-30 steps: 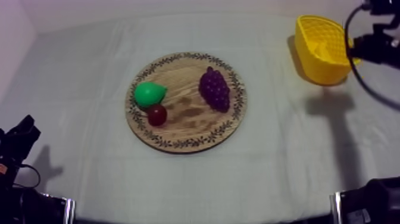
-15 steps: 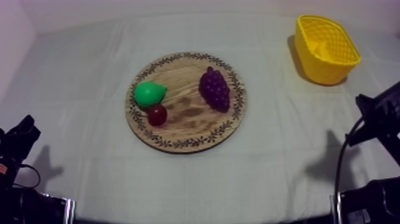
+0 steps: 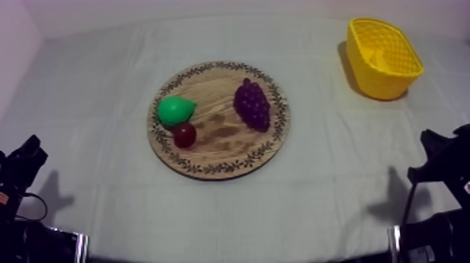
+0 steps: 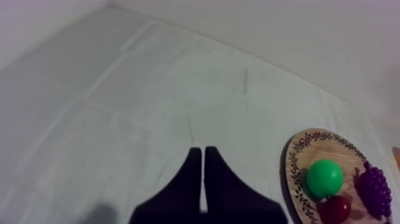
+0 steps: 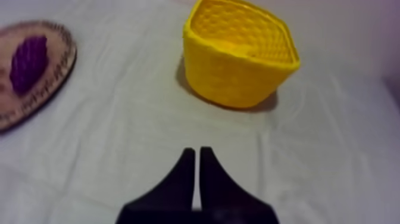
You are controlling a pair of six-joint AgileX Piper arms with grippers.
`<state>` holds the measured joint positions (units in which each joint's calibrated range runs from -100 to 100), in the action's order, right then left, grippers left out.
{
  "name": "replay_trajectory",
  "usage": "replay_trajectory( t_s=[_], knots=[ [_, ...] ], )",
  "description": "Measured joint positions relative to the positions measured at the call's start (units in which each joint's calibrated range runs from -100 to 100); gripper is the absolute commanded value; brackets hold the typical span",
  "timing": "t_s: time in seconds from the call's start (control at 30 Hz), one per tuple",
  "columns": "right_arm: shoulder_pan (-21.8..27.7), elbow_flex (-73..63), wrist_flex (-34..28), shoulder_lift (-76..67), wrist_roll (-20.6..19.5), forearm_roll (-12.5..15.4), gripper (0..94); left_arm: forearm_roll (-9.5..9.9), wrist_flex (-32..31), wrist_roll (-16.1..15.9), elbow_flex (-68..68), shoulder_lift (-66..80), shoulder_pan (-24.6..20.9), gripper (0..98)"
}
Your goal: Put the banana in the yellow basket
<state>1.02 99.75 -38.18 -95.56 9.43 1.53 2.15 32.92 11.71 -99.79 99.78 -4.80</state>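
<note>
The yellow basket (image 3: 395,78) stands at the far right of the table; a smooth pale-yellow shape that looks like the banana (image 3: 378,61) lies inside it. The round wooden board (image 3: 222,152) at the centre holds a green pear (image 3: 175,110), a small red fruit (image 3: 184,134) and purple grapes (image 3: 252,103). My right gripper (image 5: 197,152) is shut on nothing, well above the cloth in front of the basket (image 5: 238,71), at the table's right front (image 3: 439,150). My left gripper (image 4: 203,150) is shut and rests at the left front (image 3: 26,159).
In the left wrist view the board's rim (image 4: 293,173) with the pear (image 4: 324,177), red fruit (image 4: 335,208) and grapes (image 4: 375,190) lies off to the gripper's side. Bare cloth (image 3: 329,182) spreads between board and basket.
My right arm has left the spot over the basket and come down to the table's right front. The left arm and the fruit on the board have not moved.
</note>
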Motion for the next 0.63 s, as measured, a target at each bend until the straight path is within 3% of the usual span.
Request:
replay_trajectory(
  t_s=[0.17, 0.33, 0.47, 0.63],
  knots=[
    [-0.10, 0.00, 0.02, -0.05, -6.69, -0.07, 0.5, 0.00, 0.00, 0.00, 0.00, 0.00, 0.00, 0.1],
    [-0.10, 0.00, 0.02, -0.05, -9.00, -0.14, 0.5, 0.00, 0.00, 0.00, 0.00, 0.00, 0.00, 0.1],
    [-0.10, 0.00, 0.02, -0.09, -7.82, -0.19, 0.5, 0.00, 0.00, 0.00, 0.00, 0.00, 0.00, 0.1],
    [-0.10, 0.00, 0.02, -0.09, -2.29, -0.19, 0.5, 0.00, 0.00, 0.00, 0.00, 0.00, 0.00, 0.1]
  ],
)
